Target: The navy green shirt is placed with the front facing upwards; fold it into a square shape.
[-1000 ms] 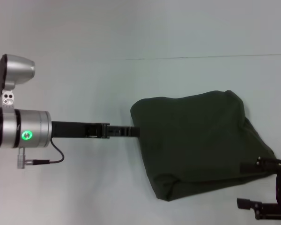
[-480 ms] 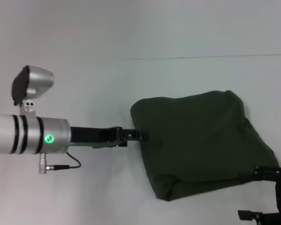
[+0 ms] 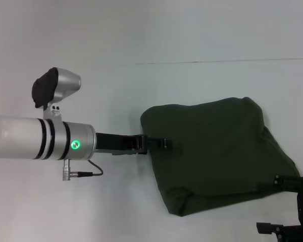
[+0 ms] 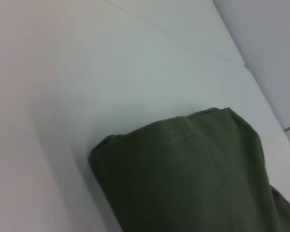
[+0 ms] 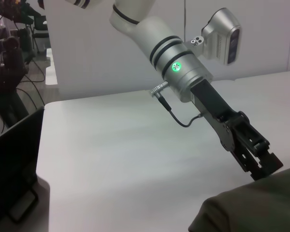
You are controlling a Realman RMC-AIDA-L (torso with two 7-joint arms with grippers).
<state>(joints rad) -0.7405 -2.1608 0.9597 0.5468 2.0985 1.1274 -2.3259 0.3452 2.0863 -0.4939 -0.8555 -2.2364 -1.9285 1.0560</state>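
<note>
Shirt (image 3: pixel 212 156), the navy green shirt, lies folded on the table (image 3: pixel 91 201) under the left gripper (image 3: pixel 159 143), which has slid forward onto its edge, maybe to smooth it; the gripper is holding nothing, though I cannot tell whether it is open or closed.

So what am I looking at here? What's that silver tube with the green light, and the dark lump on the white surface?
The silver tube is the robot's left arm; the black pincer at its tip reaches over the near edge of the navy green shirt, a folded bundle on the white table. That picture comes from a camera on the robot's head. A second, from the left wrist, shows mostly white table, with the shirt at the bottom. The third, from the right wrist, sees the left pincer from the other side. The right pincer waits open at the shirt's corner, holding nothing.
</note>
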